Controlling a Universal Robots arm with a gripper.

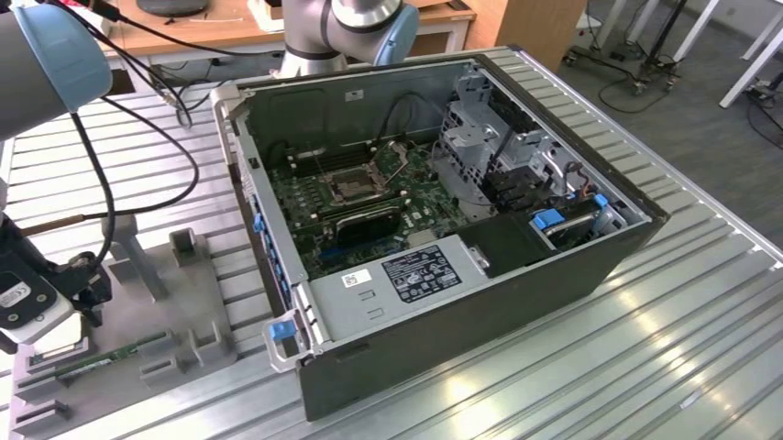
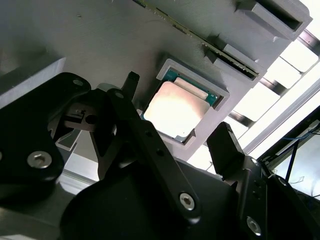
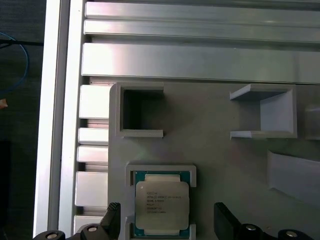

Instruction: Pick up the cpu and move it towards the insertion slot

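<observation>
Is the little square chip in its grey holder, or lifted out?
In. The chip lies flat inside the raised frame of the grey holder; the gripper is open, a finger either side, not touching it.

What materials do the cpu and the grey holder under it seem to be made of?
The cpu: a silvery metal lid that glares under the light, on a green board rim. The grey holder: probably matte plastic, since it looks uniformly dull, without reflections.
</observation>
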